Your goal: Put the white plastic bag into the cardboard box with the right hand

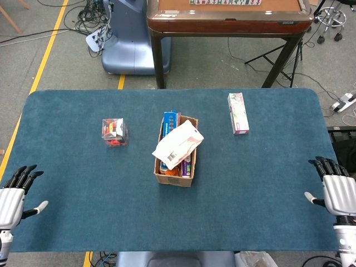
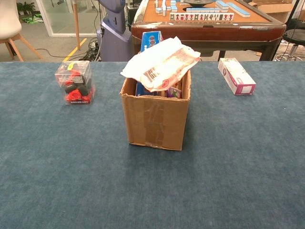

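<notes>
The white plastic bag point(image 1: 178, 143) point(image 2: 161, 62) lies across the top of the cardboard box point(image 1: 174, 173) point(image 2: 155, 117), sticking out above its rim at mid-table. A blue packet point(image 1: 171, 119) point(image 2: 150, 39) stands upright in the box behind the bag. My right hand point(image 1: 337, 189) hovers at the table's right front corner, far from the box, fingers spread and holding nothing. My left hand point(image 1: 13, 193) sits at the left front corner, also spread and empty. The chest view shows neither hand.
A clear case with red and black items point(image 1: 114, 132) point(image 2: 75, 82) stands left of the box. A white and pink carton point(image 1: 237, 113) point(image 2: 236, 75) lies at the back right. A wooden table point(image 1: 228, 15) stands beyond the blue table's point(image 1: 250, 183) far edge.
</notes>
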Controlling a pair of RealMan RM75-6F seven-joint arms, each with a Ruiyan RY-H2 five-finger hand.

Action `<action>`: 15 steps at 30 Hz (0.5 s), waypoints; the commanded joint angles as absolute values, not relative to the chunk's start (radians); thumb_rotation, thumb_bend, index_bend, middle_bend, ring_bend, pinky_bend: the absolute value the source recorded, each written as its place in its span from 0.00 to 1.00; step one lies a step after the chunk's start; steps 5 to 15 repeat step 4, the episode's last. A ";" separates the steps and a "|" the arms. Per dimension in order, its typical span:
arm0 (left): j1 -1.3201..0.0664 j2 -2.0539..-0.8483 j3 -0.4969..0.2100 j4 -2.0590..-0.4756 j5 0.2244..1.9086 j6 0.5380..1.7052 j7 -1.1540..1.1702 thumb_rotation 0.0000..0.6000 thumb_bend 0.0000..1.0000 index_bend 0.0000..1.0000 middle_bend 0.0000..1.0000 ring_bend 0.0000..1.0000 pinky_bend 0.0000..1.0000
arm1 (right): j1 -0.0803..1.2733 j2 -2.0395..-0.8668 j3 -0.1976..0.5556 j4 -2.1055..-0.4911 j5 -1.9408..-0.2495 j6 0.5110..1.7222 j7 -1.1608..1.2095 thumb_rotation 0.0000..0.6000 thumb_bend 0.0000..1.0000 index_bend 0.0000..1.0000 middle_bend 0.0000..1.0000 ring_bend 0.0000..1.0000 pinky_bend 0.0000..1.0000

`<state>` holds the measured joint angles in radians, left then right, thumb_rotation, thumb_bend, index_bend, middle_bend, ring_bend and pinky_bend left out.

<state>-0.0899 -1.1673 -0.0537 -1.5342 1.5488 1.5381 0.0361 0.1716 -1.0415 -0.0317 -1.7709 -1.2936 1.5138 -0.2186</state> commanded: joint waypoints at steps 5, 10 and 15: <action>-0.096 -1.175 -0.046 -1.527 1.545 1.518 0.036 1.00 0.10 0.23 0.14 0.11 0.33 | 0.155 -1.025 -0.037 -1.756 -1.349 1.483 -0.161 1.00 0.00 0.24 0.16 0.12 0.24; -0.096 -1.175 -0.046 -1.527 1.545 1.518 0.036 1.00 0.10 0.23 0.14 0.11 0.33 | 0.155 -1.025 -0.037 -1.756 -1.349 1.483 -0.161 1.00 0.00 0.24 0.16 0.12 0.24; -0.096 -1.175 -0.046 -1.527 1.545 1.518 0.036 1.00 0.10 0.23 0.14 0.11 0.33 | 0.155 -1.025 -0.037 -1.756 -1.349 1.483 -0.161 1.00 0.00 0.24 0.16 0.12 0.24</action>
